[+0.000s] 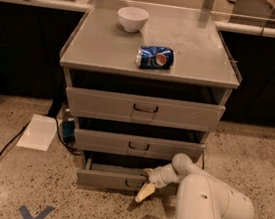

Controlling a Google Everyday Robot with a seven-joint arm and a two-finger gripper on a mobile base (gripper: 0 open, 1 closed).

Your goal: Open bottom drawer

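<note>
I read warm, dimmish light from overhead. Soft sheen on the cabinet top [195,53]; heavy shadow beneath it and inside the drawer gaps. The gripper [146,190], at the front of the bottom drawer [108,179], throws shadow onto the floor [26,187].

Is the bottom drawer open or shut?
Partly open: the bottom drawer juts forward, its tray showing. The gripper is at its front.
</note>
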